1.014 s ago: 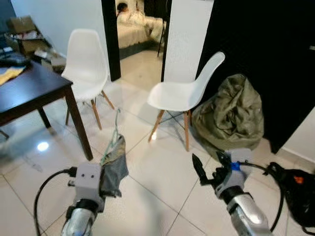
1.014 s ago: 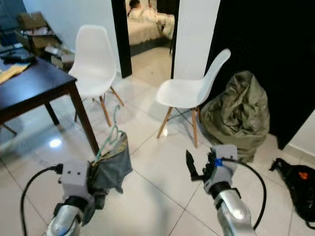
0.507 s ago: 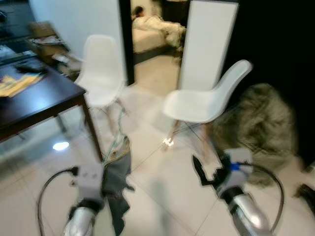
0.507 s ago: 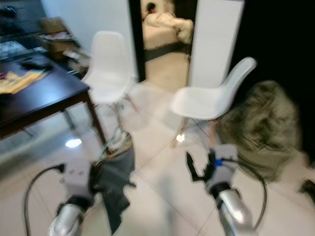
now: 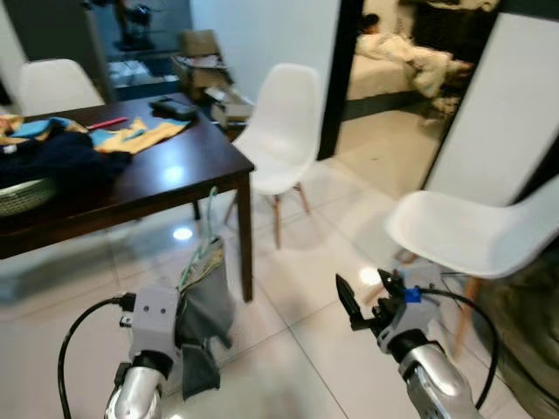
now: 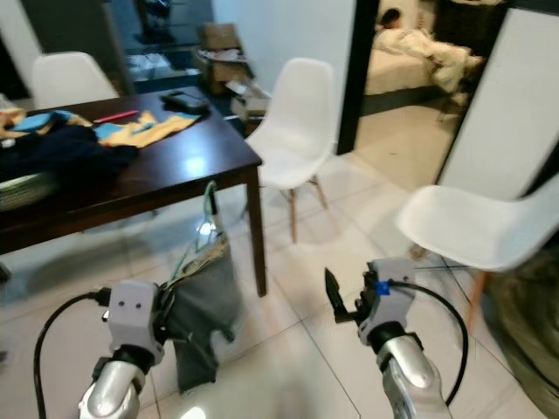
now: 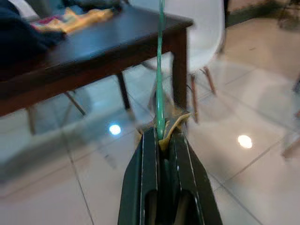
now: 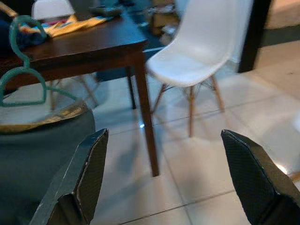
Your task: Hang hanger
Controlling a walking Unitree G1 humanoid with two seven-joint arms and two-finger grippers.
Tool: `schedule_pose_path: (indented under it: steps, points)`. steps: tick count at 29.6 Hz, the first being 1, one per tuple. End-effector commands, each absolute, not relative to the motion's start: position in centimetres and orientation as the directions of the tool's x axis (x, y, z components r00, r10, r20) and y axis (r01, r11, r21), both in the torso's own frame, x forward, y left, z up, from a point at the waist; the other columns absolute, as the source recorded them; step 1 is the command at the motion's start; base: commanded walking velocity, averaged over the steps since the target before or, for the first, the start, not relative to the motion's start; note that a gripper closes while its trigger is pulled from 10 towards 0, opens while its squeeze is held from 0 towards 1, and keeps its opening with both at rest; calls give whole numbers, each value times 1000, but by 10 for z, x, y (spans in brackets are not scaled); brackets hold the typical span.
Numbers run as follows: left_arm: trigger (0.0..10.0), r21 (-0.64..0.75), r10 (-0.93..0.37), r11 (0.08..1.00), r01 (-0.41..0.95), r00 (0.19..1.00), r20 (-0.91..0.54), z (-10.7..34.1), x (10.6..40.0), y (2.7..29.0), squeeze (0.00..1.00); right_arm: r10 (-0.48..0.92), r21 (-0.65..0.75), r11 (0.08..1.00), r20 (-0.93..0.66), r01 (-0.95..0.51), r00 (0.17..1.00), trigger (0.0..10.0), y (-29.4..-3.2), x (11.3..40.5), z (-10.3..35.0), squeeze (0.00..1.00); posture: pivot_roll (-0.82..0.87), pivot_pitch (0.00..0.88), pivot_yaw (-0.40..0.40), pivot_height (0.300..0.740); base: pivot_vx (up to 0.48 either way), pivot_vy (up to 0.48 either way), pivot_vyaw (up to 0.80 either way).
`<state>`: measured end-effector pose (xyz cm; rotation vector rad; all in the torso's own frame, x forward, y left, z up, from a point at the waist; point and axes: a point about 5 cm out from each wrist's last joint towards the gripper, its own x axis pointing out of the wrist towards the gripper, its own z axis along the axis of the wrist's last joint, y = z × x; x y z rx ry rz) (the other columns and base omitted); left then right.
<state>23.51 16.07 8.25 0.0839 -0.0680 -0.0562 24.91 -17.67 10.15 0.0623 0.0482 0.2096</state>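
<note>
A teal green hanger (image 5: 208, 229) carries a grey garment (image 5: 206, 307) with a yellowish collar, held upright low in front of me. My left gripper (image 7: 161, 137) is shut on the hanger's wire and the garment's collar; the hook (image 8: 22, 24) rises above the fingers (image 7: 180, 159). The garment hangs down beside the left wrist housing (image 5: 155, 316). My right gripper (image 5: 360, 290) stands open and empty to the right, fingers (image 8: 86, 168) wide apart, pointing toward the table's corner leg (image 8: 146, 121).
A dark wooden table (image 5: 148, 175) with clothes and a basket (image 5: 26, 194) stands at left. White chairs: one (image 5: 278, 131) behind the table corner, one (image 5: 472, 234) at right, one (image 5: 54, 85) far left. A doorway (image 5: 393, 78) opens to a bedroom. The floor is glossy tile (image 5: 288, 349).
The whole view has swung left: the table now fills the left side and the green beanbag has slid off right. Both grippers have swung with it; the hanger stays gripped.
</note>
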Motion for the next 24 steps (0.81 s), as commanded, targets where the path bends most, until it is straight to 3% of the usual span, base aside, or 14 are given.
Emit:
schedule_pose_path:
  steps: [1,11,14,16,18,19,20,22,24]
  points:
    - [10000,95,-63,994,54,993,96,89,237,163,0,212,85,974,-19,-210,977,10000,-175,250,105,0,24,0,-40,740,480,0,0]
    - [10000,106,-184,981,163,952,244,134,252,149,0,216,140,966,13,-216,976,10000,-176,252,108,0,19,0,-40,740,480,0,0]
    - [10000,79,-334,939,334,833,440,200,258,125,0,84,303,947,79,-104,993,10000,-195,261,118,0,25,0,-42,740,480,0,0]
    - [10000,59,-375,915,398,790,485,216,257,117,0,46,339,938,91,-75,995,10000,-201,263,121,0,25,0,-42,740,480,0,0]
    - [10000,59,-375,915,398,790,485,216,257,117,0,46,339,938,91,-75,995,10000,-201,263,121,0,25,0,-42,740,480,0,0]
    - [10000,47,-434,875,483,736,520,229,253,109,0,21,351,935,98,-55,995,10000,-204,265,123,0,27,0,-43,740,480,0,0]
    - [10000,47,-434,875,483,736,520,229,253,109,0,21,351,935,98,-55,995,10000,-204,265,123,0,27,0,-43,740,480,0,0]
    - [10000,56,-568,757,651,613,548,246,240,95,0,7,329,943,107,-43,994,10000,-207,270,126,0,31,0,-49,740,362,0,0]
    - [10000,53,-583,732,680,583,567,253,237,97,0,14,322,946,110,-49,994,10000,-206,271,127,0,31,0,-49,740,347,0,0]
